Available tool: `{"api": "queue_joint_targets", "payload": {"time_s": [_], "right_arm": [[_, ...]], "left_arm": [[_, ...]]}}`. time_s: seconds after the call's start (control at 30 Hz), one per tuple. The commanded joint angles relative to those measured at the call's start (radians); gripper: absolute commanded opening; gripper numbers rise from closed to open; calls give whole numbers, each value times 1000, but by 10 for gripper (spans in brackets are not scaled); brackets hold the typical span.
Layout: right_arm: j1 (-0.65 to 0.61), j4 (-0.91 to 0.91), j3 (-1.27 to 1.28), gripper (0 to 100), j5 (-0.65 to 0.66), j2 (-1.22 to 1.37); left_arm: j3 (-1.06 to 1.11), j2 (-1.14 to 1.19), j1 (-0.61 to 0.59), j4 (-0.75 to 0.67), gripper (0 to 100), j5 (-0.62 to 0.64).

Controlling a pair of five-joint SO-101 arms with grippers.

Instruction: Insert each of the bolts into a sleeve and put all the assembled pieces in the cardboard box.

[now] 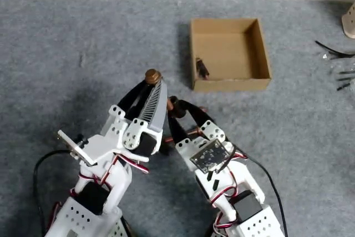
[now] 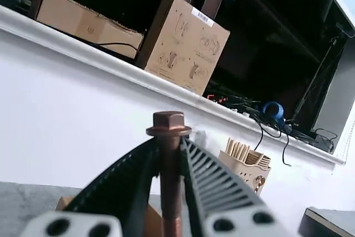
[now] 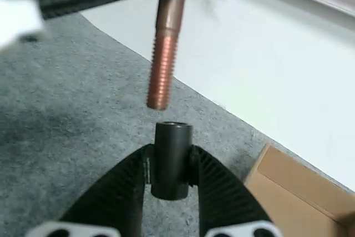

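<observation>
The bolt was clamped between the fingers of the left gripper, head uppermost, so that its threaded end was left free to point downward. The sleeve was gripped upright in the right gripper, with its open bore turned up to receive that end. The bolt tip was held just above the bore, apart from it and slightly tilted; insertion was judged not yet begun. Both parts were held in the air over the middle of the worktop, a grey, felt-like surface.

The bolt was copper-coloured metal with a flanged hexagonal head and a fine thread on its lower shank. The sleeve was a short, dark, smooth cylinder. The fingers of both grippers were ribbed on their inner faces.

The cardboard box, shallow and open-topped, was set toward the far edge of the worktop. One dark piece lay inside it, against its left wall.
</observation>
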Motion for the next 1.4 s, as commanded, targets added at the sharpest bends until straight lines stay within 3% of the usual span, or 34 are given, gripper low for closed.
{"api": "queue_joint_targets", "payload": {"time_s": [0.0, 0.2, 0.37, 0.67, 1.13, 1.37], "right_arm": [[-10, 1, 153, 5, 11, -4], [-5, 1, 153, 5, 11, -4], [-5, 1, 153, 5, 11, -4], [-2, 1, 153, 5, 11, -4], [-2, 1, 153, 5, 11, -4], [21, -1, 153, 5, 11, -4]], "left_arm": [[-35, 64, -10, -46, 6, -3], [-87, 367, -10, -219, 6, -2], [-96, 463, -12, -316, 6, -8], [-185, 470, -108, -313, 6, 0], [-90, 472, 16, -311, 6, 69], [-59, 472, 21, -311, 6, 74]]}}
